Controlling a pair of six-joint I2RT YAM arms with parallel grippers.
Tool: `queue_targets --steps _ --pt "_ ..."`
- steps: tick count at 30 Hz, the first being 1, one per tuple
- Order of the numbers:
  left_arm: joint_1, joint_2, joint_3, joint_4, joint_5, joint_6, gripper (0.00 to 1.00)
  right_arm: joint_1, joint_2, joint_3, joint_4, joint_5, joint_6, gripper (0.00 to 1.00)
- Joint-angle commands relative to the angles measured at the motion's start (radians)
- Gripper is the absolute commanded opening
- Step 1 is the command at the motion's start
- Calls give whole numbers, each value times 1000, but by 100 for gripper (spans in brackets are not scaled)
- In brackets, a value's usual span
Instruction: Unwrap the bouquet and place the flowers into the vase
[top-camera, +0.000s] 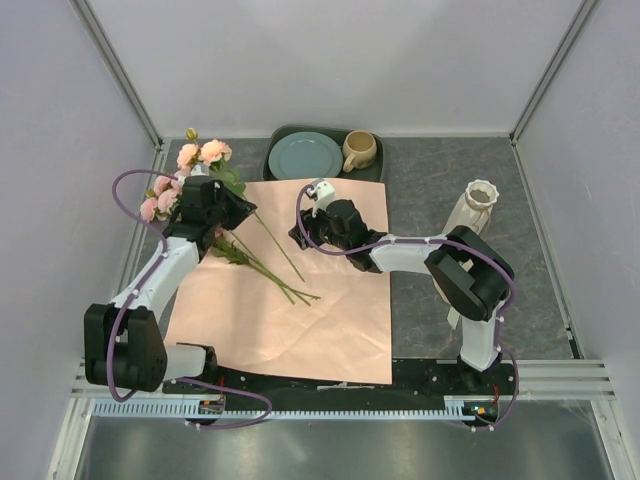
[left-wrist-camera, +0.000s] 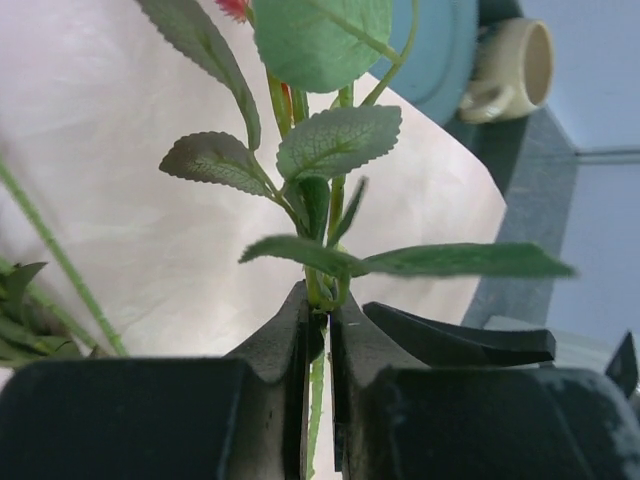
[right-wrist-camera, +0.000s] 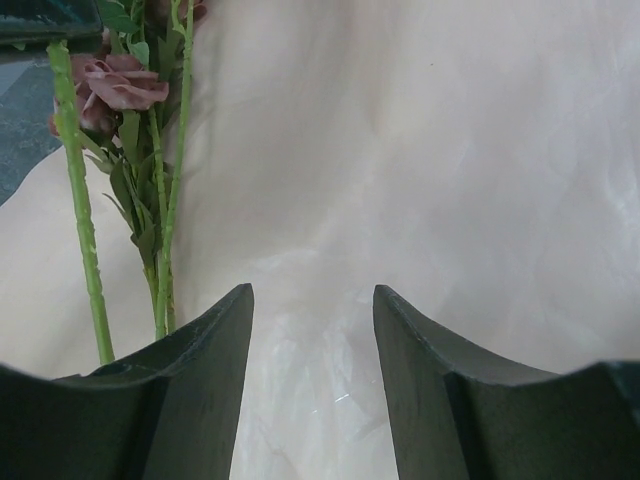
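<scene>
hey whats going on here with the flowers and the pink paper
The salmon-pink paper lies opened flat on the table, and the flowers lie across its left part, blooms toward the back left corner. The left gripper is closed on a leafy stem among them. The right gripper hangs open over the paper, holding nothing. The cream ribbed vase stands to the right of the paper with no flowers in it yet.

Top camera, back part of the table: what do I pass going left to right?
Pink flower blooms → teal plate → tan mug → cream vase.
</scene>
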Motion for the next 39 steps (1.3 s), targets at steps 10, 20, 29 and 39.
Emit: queue_targets --steps 10,20,29,39 --pt "-18 -35 -65 555 678 35 2 -38 -366 -15 -329 -31 121 61" --pt "-259 -79 -4 628 878 103 2 -38 -834 -10 -642 -28 219 54" --pt "-442 -156 47 430 848 326 2 -38 -914 -14 -688 -134 320 44" --pt "-488 -144 73 353 828 380 2 -39 -971 -25 -697 -101 331 50"
